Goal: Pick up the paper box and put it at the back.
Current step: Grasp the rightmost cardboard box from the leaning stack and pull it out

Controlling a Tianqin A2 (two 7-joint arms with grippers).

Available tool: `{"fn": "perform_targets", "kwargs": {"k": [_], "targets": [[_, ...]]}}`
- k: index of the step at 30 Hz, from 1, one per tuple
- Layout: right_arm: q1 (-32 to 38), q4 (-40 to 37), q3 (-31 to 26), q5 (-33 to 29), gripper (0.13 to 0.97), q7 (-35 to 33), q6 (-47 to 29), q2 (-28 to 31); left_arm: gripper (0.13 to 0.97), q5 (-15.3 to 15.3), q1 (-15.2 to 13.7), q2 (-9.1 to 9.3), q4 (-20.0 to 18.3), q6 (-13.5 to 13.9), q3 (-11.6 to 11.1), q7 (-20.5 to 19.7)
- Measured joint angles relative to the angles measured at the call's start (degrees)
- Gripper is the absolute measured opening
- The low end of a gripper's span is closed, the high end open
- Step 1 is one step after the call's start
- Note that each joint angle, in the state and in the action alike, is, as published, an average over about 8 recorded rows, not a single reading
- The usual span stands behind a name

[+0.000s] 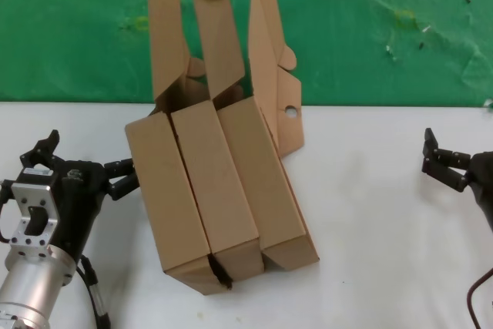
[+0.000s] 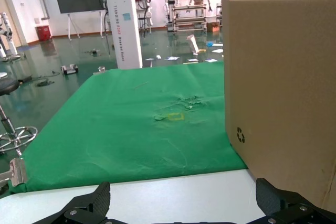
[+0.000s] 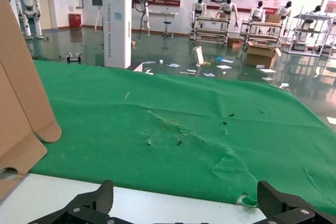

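Observation:
Three brown cardboard boxes lie side by side on the white table [image 1: 377, 213], lids standing open. The rightmost, the paper box [image 1: 266, 182], shows a round hole in its side flap; that flap [image 3: 21, 98] also appears in the right wrist view. My left gripper [image 1: 91, 153] [image 2: 181, 203] stands open on the table, just left of the leftmost box [image 1: 166, 198] [image 2: 283, 77], one fingertip close to its wall. At the far right my right gripper [image 1: 428, 152] [image 3: 184, 200] is open and well apart from the boxes. The green cloth at the back [image 1: 77, 28] [image 2: 131, 119] [image 3: 184, 108] lies behind.
The middle box [image 1: 216, 190] touches both neighbours. The upright lids lean over the cloth's front edge. The cloth is creased, with small stains and debris [image 1: 404, 17]. Bare white table lies between the boxes and my right gripper.

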Motion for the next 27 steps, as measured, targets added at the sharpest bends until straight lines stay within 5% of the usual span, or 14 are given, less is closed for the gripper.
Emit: {"fn": "perform_targets", "kwargs": {"k": [27], "targets": [[-0.53, 0.96, 0.02, 0.55, 0.966, 0.42, -0.50, 0.71, 0.966, 0.00, 0.00, 0.00, 0.00, 0.00, 0.00, 0.00]]}}
